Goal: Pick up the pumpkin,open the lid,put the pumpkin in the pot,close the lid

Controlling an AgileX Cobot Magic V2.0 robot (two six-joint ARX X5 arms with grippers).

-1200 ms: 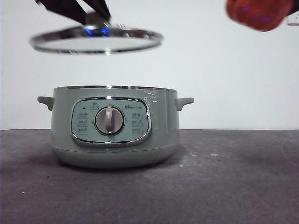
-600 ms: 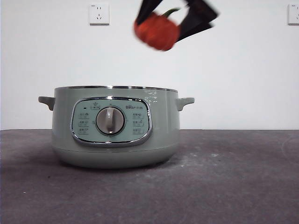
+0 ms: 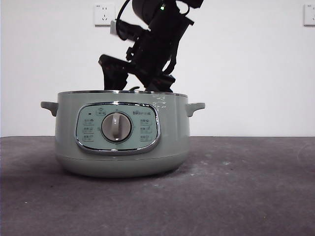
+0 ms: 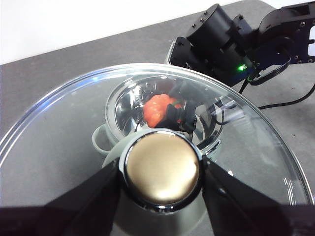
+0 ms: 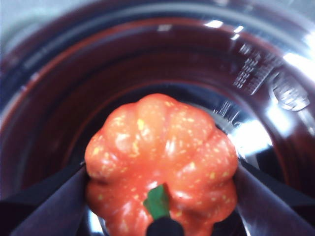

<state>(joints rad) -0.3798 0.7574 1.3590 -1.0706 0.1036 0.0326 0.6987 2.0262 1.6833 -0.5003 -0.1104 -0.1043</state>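
Note:
The pale green pot [image 3: 120, 135] stands open on the table. My right arm [image 3: 152, 49] reaches down into it from above. My right gripper [image 5: 160, 179] is shut on the orange-red pumpkin [image 5: 162, 147] and holds it inside the shiny inner bowl [image 5: 266, 73]. In the front view the pot wall hides the pumpkin. My left gripper [image 4: 160, 179] is shut on the lid's knob [image 4: 161, 164] and holds the chrome-rimmed lid [image 4: 59, 142] high above the pot. Through the lid I see the pot's rim [image 4: 114, 105], the pumpkin [image 4: 156, 109] and the right gripper [image 4: 181, 115].
The dark grey table [image 3: 246, 187] runs to a white wall with two sockets [image 3: 104, 14] [image 3: 309, 14]. A black cable [image 4: 290, 101] hangs beside the right arm.
The lid has risen out of the front view. The right gripper has carried the pumpkin left and down, from above the pot's right side into the pot.

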